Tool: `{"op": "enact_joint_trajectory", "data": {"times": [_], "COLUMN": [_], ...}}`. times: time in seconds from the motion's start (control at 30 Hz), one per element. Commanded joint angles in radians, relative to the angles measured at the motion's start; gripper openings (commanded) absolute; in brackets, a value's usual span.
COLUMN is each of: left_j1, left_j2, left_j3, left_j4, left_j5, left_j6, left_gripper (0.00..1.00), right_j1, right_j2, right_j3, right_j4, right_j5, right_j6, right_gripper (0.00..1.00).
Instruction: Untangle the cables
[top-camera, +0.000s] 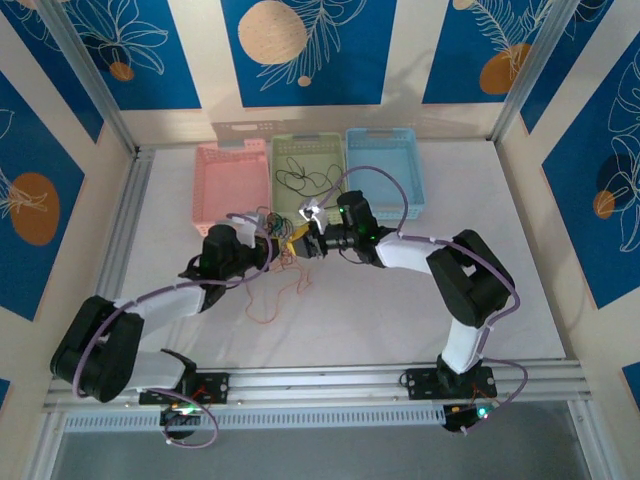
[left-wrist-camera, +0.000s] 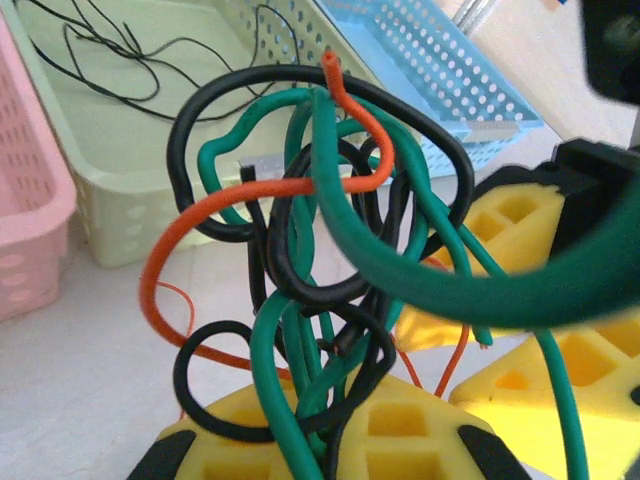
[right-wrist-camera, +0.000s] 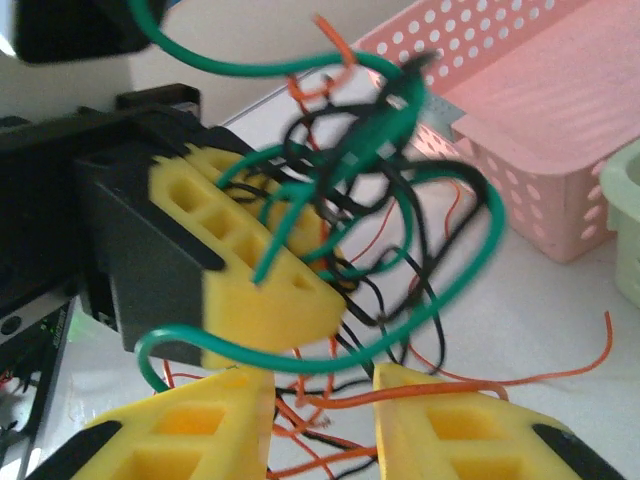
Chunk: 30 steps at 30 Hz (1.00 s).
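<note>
Left hand (left-wrist-camera: 320, 435) clamped on cables (left-wrist-camera: 300, 190); right hand (right-wrist-camera: 315, 420) part-open around loose strands.

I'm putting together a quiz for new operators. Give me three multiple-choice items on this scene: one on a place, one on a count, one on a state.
1. Where does the loose thin black wire lie?
A) pink basket
B) blue basket
C) green basket

2. How many baskets stand at the far side of the table?
A) three
B) two
C) four

3. What is the left gripper doing?
A) standing open over bare table
B) shut on the cable clump
C) resting inside a basket

Answers:
1 C: the thin black wire loops on the green basket's floor.
2 A: pink, green and blue baskets stand side by side in one row.
3 B: its yellow fingers are closed, and the black, green and orange cables rise from between them.
</note>
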Motion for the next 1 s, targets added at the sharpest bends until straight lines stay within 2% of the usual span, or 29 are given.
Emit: {"op": "enact_joint_trajectory", "data": {"times": [0.0,0.07,0.17,0.4,0.5,0.57,0.63,0.7,0.8,0.97], "left_j1": [0.016,0.020,0.030,0.045,0.046,0.047,0.049,0.049,0.048,0.050], "left_j2": [0.027,0.029,0.028,-0.004,-0.011,-0.019,-0.020,-0.026,-0.046,-0.053], "left_j3": [0.024,0.017,0.003,-0.041,-0.051,-0.056,-0.061,-0.066,-0.082,-0.091], "left_j4": [0.059,0.074,0.103,0.149,0.165,0.161,0.173,0.177,0.186,0.191], "left_j5": [0.078,0.088,0.092,0.054,0.051,0.037,0.036,0.034,0.013,-0.017], "left_j6": [-0.010,-0.018,-0.034,-0.064,-0.069,-0.072,-0.072,-0.073,-0.074,-0.077], "left_gripper": [0.00,0.00,0.00,0.00,0.00,0.00,0.00,0.00,0.00,0.00], "right_j1": [0.023,0.027,0.019,-0.061,-0.061,-0.054,-0.054,-0.054,-0.043,-0.001], "right_j2": [-0.002,-0.008,-0.030,-0.136,-0.159,-0.170,-0.180,-0.189,-0.206,-0.271], "right_j3": [-0.017,-0.011,-0.011,-0.141,-0.167,-0.169,-0.173,-0.184,-0.175,-0.101], "right_j4": [0.034,0.011,-0.016,0.144,0.172,0.175,0.178,0.192,0.168,-0.026], "right_j5": [0.036,0.081,0.164,0.329,0.346,0.353,0.364,0.374,0.402,0.390], "right_j6": [-0.071,-0.092,-0.097,0.030,0.046,0.046,0.058,0.071,0.082,0.090], "right_gripper": [0.29,0.22,0.05,0.01,0.01,0.02,0.08,0.21,0.35,0.36]}}
